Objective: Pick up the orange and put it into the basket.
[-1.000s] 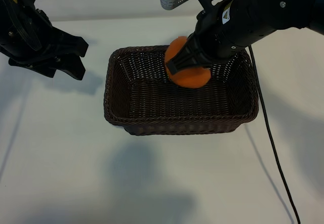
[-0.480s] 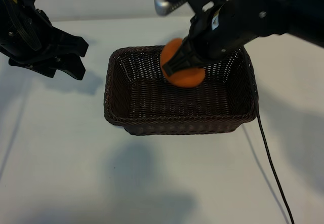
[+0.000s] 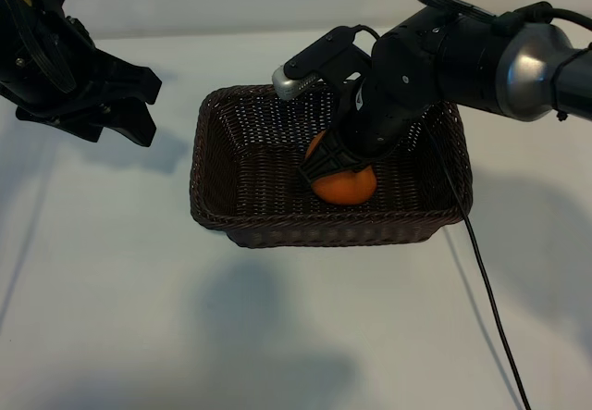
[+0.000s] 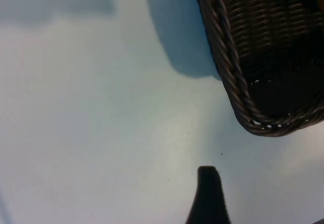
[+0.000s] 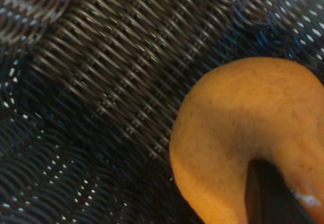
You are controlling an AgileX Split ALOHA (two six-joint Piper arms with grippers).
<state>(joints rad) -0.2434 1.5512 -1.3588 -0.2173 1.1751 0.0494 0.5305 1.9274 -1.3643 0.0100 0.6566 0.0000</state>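
- Two black robot arms show in the exterior view, seen from above over a white table (image 3: pixel 111 317).
- At centre sits the basket (image 3: pixel 250 225), dark brown wicker, rectangular with rounded corners.
- From the upper right, the right arm reaches down into the basket. Its right gripper (image 3: pixel 335 171) is clenched on the orange (image 3: pixel 346 186), with a dark finger across the fruit's upper side.
- Low inside the basket, the orange is right of middle and near the front wall. Whether it touches the floor of the basket cannot be told.
- A thin black cable (image 3: pixel 486 308) runs from the right arm across the table toward the lower right.
- At the upper left, the left gripper (image 3: pixel 139 105) hangs above the table, well apart from the basket. Its fingers are spread and hold nothing.
- Soft grey shadows lie on the table under both arms.

- From the left wrist view, one rounded corner of the basket (image 4: pixel 238 97) with its braided rim fills a corner of the picture, and pale table (image 4: pixel 91 107) takes up the rest.
- One dark fingertip of the left gripper (image 4: pixel 208 193) pokes in at the edge, touching nothing.

- Very close up in the right wrist view, the orange (image 5: pixel 228 133) looks matte and finely pitted.
- A dark finger (image 5: pixel 266 193) presses against the fruit.
- Behind the orange, the woven inside of the basket (image 5: pixel 101 82) fills the picture.
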